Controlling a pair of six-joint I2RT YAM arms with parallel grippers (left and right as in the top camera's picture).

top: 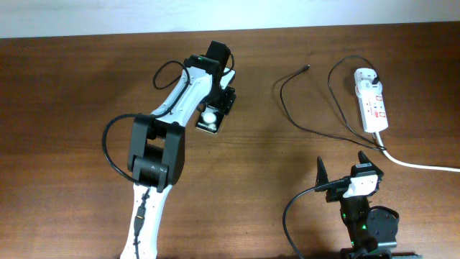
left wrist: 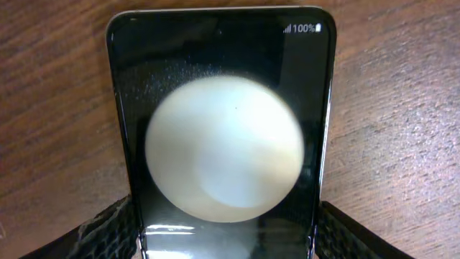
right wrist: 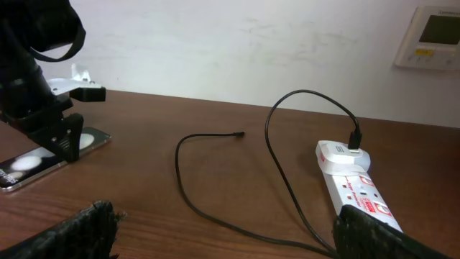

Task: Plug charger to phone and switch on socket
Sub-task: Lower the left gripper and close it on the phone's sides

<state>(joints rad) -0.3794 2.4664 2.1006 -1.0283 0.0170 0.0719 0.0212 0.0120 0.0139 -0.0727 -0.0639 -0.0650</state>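
Observation:
The black phone (top: 209, 122) lies flat on the wooden table at centre left. In the left wrist view the phone (left wrist: 223, 50) fills the frame, its screen lit and showing 100%. My left gripper (top: 215, 106) stands over it, a finger against each long edge (left wrist: 226, 223). The charger, a thin black cable (top: 287, 108), loops across the table; its free tip (top: 307, 67) lies bare, and its plug (top: 374, 74) sits in the white power strip (top: 374, 106). My right gripper (top: 345, 169) is open and empty, near the front edge, with the cable (right wrist: 180, 169) and strip (right wrist: 352, 188) ahead of it.
The strip's thick white cord (top: 424, 165) runs off to the right edge. A white wall stands behind the table's far edge, with a small wall panel (right wrist: 431, 36) on it. The left arm's body (top: 154, 155) lies across the left half of the table.

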